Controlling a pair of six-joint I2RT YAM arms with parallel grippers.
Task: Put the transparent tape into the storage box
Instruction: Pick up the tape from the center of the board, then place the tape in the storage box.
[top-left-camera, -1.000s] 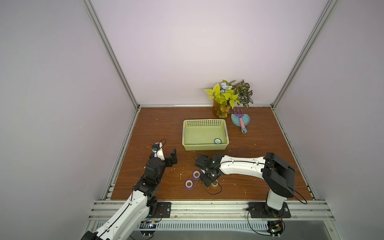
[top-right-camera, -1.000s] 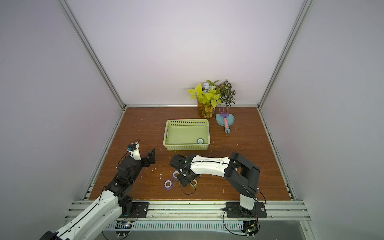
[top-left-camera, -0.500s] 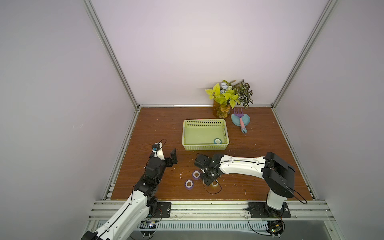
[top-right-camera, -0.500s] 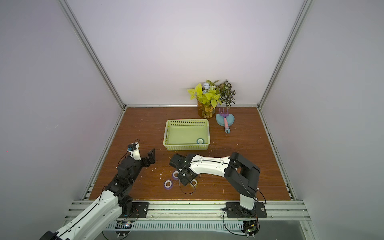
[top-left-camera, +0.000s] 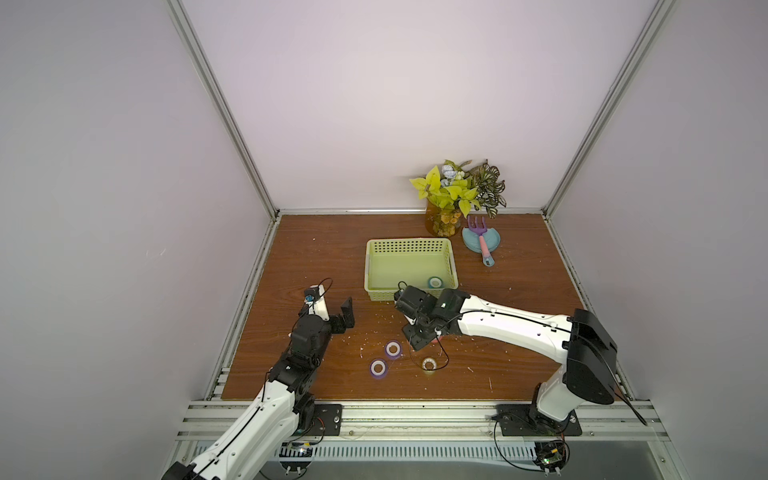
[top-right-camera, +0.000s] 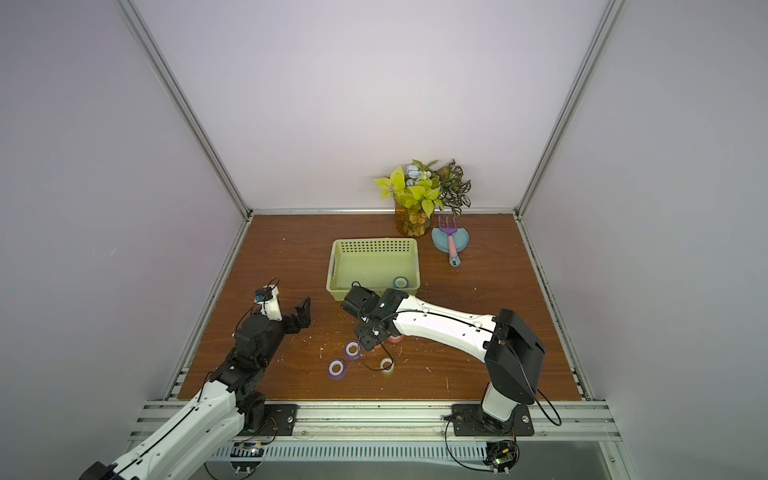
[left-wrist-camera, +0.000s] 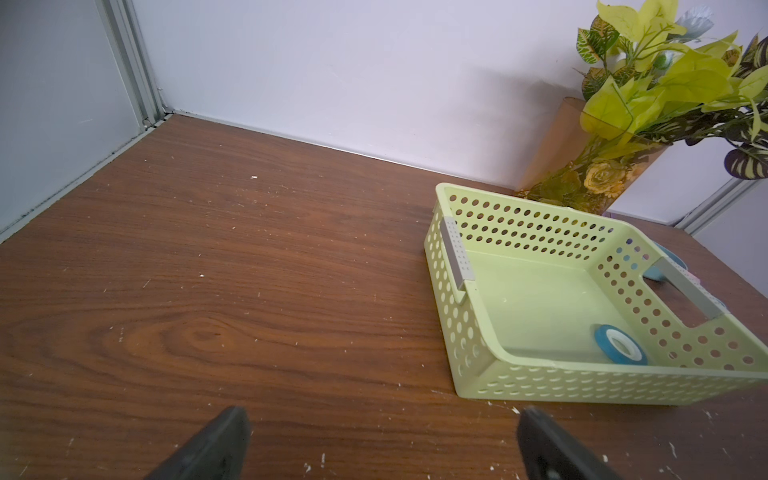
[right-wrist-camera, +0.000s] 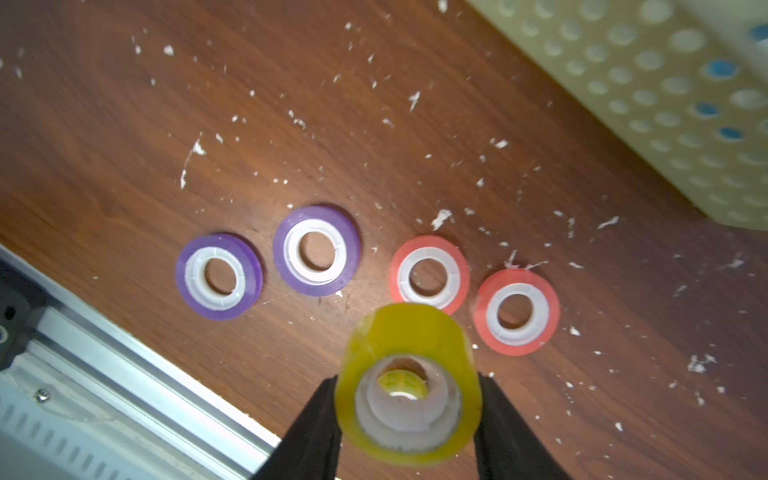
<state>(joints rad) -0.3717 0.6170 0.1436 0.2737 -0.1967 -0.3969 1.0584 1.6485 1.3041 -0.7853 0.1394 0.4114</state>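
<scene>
Right wrist view, nearest first: the right end effector (right-wrist-camera: 407, 380) is clenched on the yellow roll (right-wrist-camera: 405, 332). Its black fingers (right-wrist-camera: 311, 436) press the outer rim from either side, a hold I judge is meant to carry the roll to the basket. The roll is clear of the surface (right-wrist-camera: 124, 145). Something pale shows through its core, too small to name; it may be the colourless roll (top-left-camera: 428, 364), which lies lower centre in a top view under a loop of cable. Past the held roll, two purple rolls (right-wrist-camera: 219, 276) and two orange-red rolls (right-wrist-camera: 516, 311) lie flat in a loose row, not yet gathered. In both top views the arm covers most of the orange-red pair and hides the grip itself. Left of centre, the left end effector (top-left-camera: 332, 306) hangs spread wide and empty, parked aside by my reckoning. Its fingers are cropped in the left wrist view. Farther back, mid-frame, the storage box (top-left-camera: 409, 242) holds the blue roll (top-left-camera: 435, 282) in its near right corner. Behind it stand a plant (top-left-camera: 453, 195) and a blue dish (top-left-camera: 468, 243) carrying a small rake (top-left-camera: 483, 247).
</scene>
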